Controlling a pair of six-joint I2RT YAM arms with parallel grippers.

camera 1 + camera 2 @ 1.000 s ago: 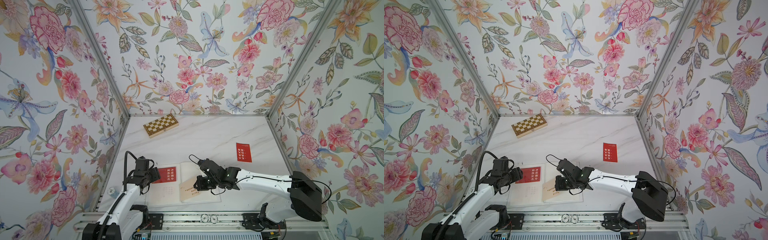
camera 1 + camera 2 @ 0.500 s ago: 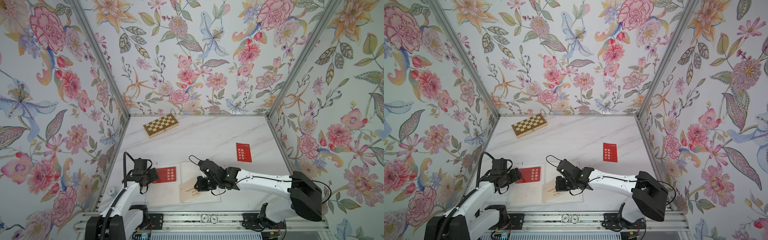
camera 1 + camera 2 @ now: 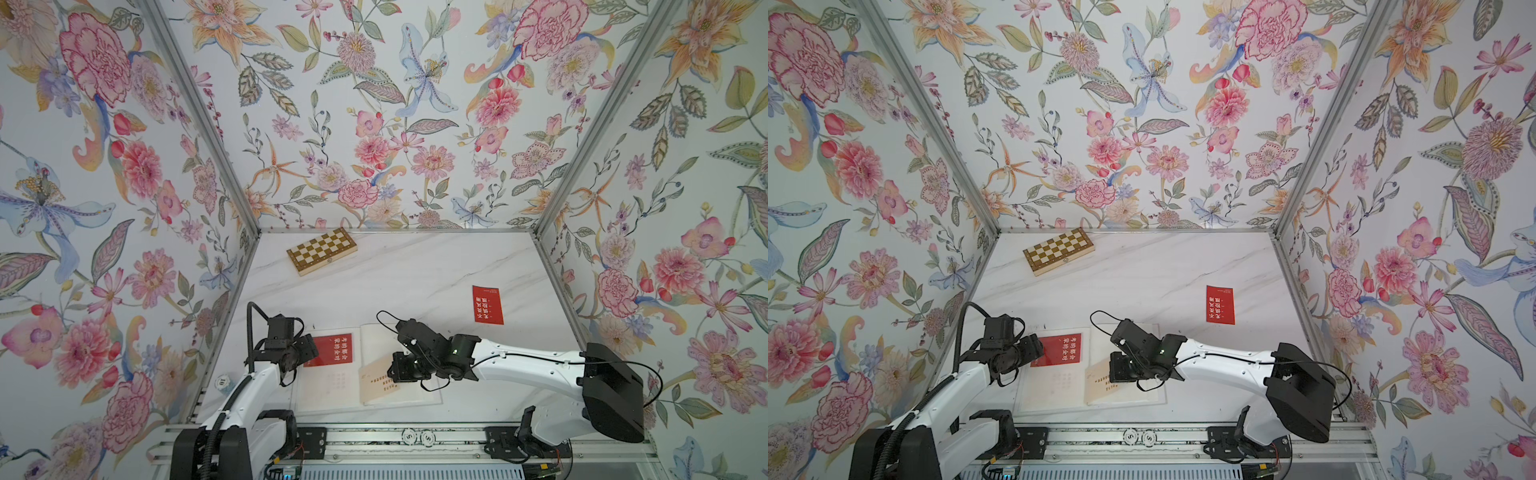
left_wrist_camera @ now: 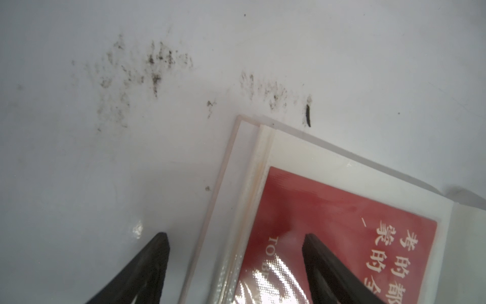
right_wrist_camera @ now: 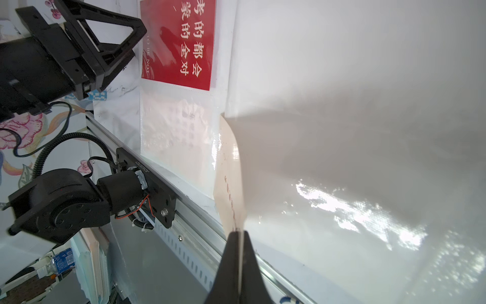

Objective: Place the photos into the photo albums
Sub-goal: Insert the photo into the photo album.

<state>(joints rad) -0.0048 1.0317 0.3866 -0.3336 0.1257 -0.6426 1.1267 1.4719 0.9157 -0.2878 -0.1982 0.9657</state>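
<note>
The photo album (image 3: 332, 390) (image 3: 1050, 390) lies open at the table's front. A red photo (image 3: 334, 350) (image 4: 328, 223) (image 5: 178, 44) sits in the upper clear sleeve of its left page, with a faint cream card in the sleeve below. My left gripper (image 3: 309, 351) (image 4: 235, 235) is open and holds nothing. It straddles the album's left edge, one finger over the red photo, the other over the table. My right gripper (image 3: 399, 368) (image 5: 238, 233) is shut on a cream photo (image 3: 376, 380) (image 5: 228, 179) at the right page. Another red photo (image 3: 487, 304) (image 3: 1220, 304) lies loose on the table, right of centre.
A checkered wooden chessboard box (image 3: 321, 250) (image 3: 1059, 250) lies at the back left. Floral walls close in three sides. The aluminium rail (image 3: 415, 436) with both arm bases runs along the front edge. A small round token (image 3: 223, 380) lies by the left wall.
My left gripper's jaws have opened a little wider and the left arm has shifted slightly. The right arm has kept still with the cream photo in its grip.
</note>
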